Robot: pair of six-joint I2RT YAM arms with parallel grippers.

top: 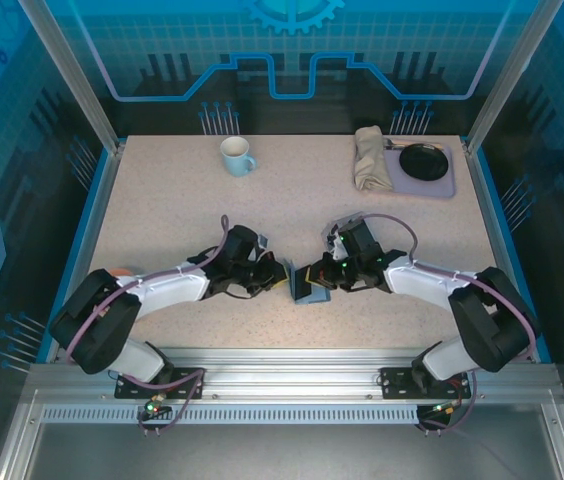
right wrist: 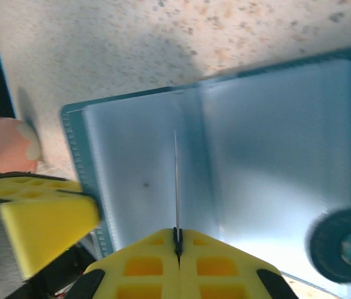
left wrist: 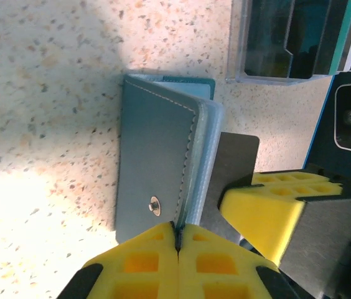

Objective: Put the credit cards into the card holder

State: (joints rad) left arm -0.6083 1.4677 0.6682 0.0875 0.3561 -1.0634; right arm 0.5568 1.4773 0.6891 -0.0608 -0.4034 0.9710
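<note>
Clamping card holder [left wrist: 157,168], right gripper; interior blurred.

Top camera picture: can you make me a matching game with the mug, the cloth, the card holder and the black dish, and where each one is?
Things:
1 mug
2 cloth
3 card holder
4 black dish

Places:
A on the purple tray
B middle of the table
C far side, towards the left
D lying at the tray's left edge

Pairs: 1-C, 2-D, 3-B, 4-A
</note>
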